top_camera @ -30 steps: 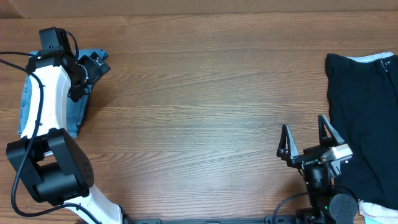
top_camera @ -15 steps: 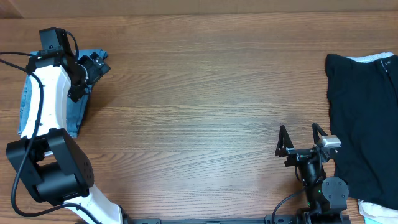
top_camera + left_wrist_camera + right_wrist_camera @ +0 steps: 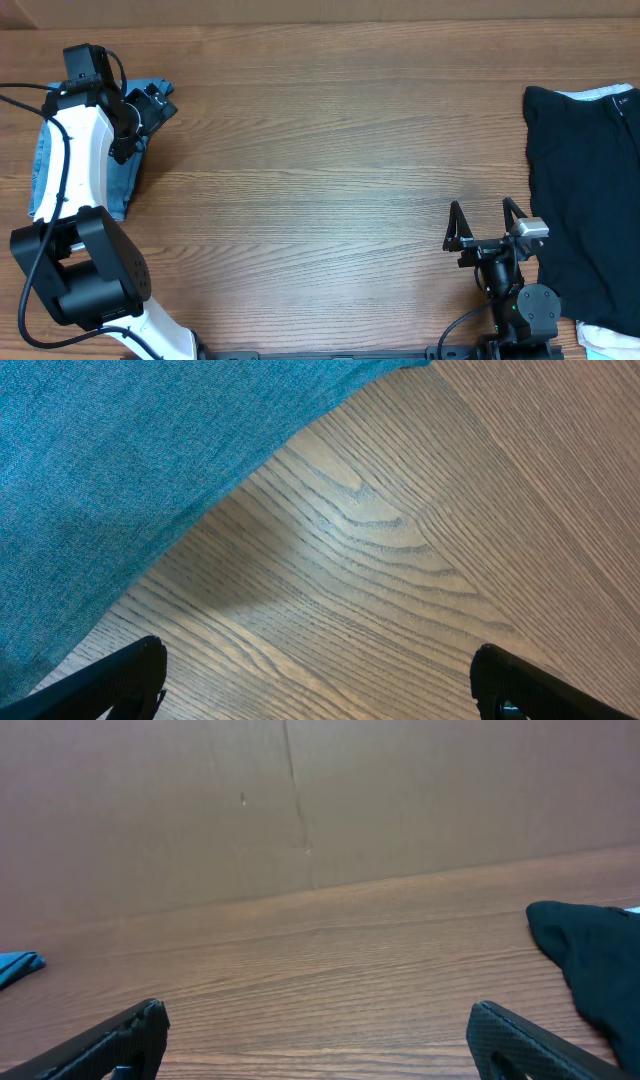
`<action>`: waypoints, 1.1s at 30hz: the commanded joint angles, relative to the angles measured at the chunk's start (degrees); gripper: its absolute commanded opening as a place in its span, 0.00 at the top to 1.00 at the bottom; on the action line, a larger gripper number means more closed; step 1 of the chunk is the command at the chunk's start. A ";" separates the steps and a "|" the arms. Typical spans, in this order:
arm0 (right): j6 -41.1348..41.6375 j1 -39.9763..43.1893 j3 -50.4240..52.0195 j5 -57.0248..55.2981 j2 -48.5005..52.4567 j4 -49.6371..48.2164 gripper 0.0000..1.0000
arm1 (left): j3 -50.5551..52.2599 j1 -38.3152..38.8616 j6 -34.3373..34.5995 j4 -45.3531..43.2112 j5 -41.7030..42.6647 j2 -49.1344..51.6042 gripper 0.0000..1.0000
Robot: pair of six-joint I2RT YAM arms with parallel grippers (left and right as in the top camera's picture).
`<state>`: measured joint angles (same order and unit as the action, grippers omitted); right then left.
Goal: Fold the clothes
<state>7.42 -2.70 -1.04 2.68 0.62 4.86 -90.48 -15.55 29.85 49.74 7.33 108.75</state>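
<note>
The light blue cloth lies bunched at the table's far left, mostly hidden under my left arm. In the left wrist view the cloth point(image 3: 130, 470) fills the upper left, with bare wood below it. My left gripper point(image 3: 320, 680) is open and empty, its fingertips over the wood just beside the cloth edge; in the overhead view it sits at the cloth's top end point(image 3: 150, 105). My right gripper point(image 3: 485, 222) is open and empty at the front right, fingers pointing away over bare table. It shows open in the right wrist view point(image 3: 320, 1040).
A larger black garment point(image 3: 590, 200) lies along the right edge, also in the right wrist view point(image 3: 590, 955). White cloth peeks out at its top point(image 3: 600, 93) and at the bottom right corner point(image 3: 605, 340). A brown wall stands behind the table's far edge point(image 3: 300, 800).
The right arm turned and pulled back slightly between one second and half a second ago, and has held still since. The left arm has not moved.
</note>
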 commanded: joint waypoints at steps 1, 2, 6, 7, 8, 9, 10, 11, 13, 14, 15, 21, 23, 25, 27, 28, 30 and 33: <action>-0.39 0.20 0.59 -0.50 -0.46 -0.20 0.00 | -0.76 0.11 -0.26 -0.09 0.13 -1.18 0.00; -0.39 0.20 0.59 -0.50 -0.46 -0.20 0.00 | -0.74 0.15 -0.26 -0.09 0.15 -1.22 0.00; -0.39 0.20 0.59 -0.50 -0.46 -0.20 0.00 | -0.74 2.14 -0.26 -0.09 -0.44 -10.47 0.00; -0.39 0.20 0.59 -0.50 -0.46 -0.20 0.00 | -0.74 4.02 -0.26 -0.09 -0.42 -15.06 0.00; -0.39 0.20 0.59 -0.50 -0.46 -0.20 0.00 | -0.74 5.99 -0.26 -0.09 -0.42 -19.12 0.00; -0.39 0.20 0.59 -0.50 -0.46 -0.20 0.00 | -0.74 8.57 -0.26 -0.09 -0.42 -23.37 0.00; -0.39 0.20 0.59 -0.50 -0.46 -0.20 0.00 | -0.74 11.02 -0.26 -0.07 -0.42 -27.08 0.00; -0.39 0.20 0.59 -0.50 -0.46 -0.20 0.00 | -0.74 13.55 -0.26 -0.07 -0.42 -30.69 0.00; -0.39 0.20 0.59 -0.50 -0.46 -0.20 0.00 | -0.74 17.79 -0.26 -0.07 -0.39 -36.13 0.00; -0.37 0.20 0.59 -0.50 -0.46 -0.20 0.00 | -0.74 20.41 -0.26 -0.07 -0.39 -39.21 0.00; -0.39 0.20 0.59 -0.50 -0.46 -0.20 0.00 | -0.74 21.88 -0.26 -0.07 -0.37 -41.07 0.00; -0.37 0.20 0.59 -0.50 -0.46 -0.20 0.00 | 0.52 24.57 -0.52 3.26 -0.68 -56.41 0.00; -0.39 0.20 0.59 -0.50 -0.46 -0.20 0.00 | 4.26 24.46 -0.55 3.39 -1.25 -62.69 0.00; -0.39 0.20 0.59 -0.50 -0.46 -0.20 0.00 | 10.88 24.48 -0.35 3.34 -1.73 -68.83 0.00; -0.39 0.20 0.59 -0.50 -0.46 -0.20 0.00 | 17.84 24.46 0.17 3.37 -2.03 -73.70 0.00; -0.39 0.20 0.59 -0.50 -0.46 -0.20 0.00 | 21.07 24.46 0.15 3.37 -2.62 -75.80 0.00; -0.39 0.20 0.59 -0.50 -0.46 -0.20 0.00 | 30.91 24.48 0.15 2.64 -5.44 -80.83 0.00; -0.39 0.20 0.59 -0.50 -0.46 -0.20 0.00 | 45.83 24.46 0.17 -5.22 -7.72 -86.90 0.00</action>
<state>7.42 -2.70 -1.04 2.55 0.62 5.10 -55.09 8.64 29.87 50.11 3.09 26.74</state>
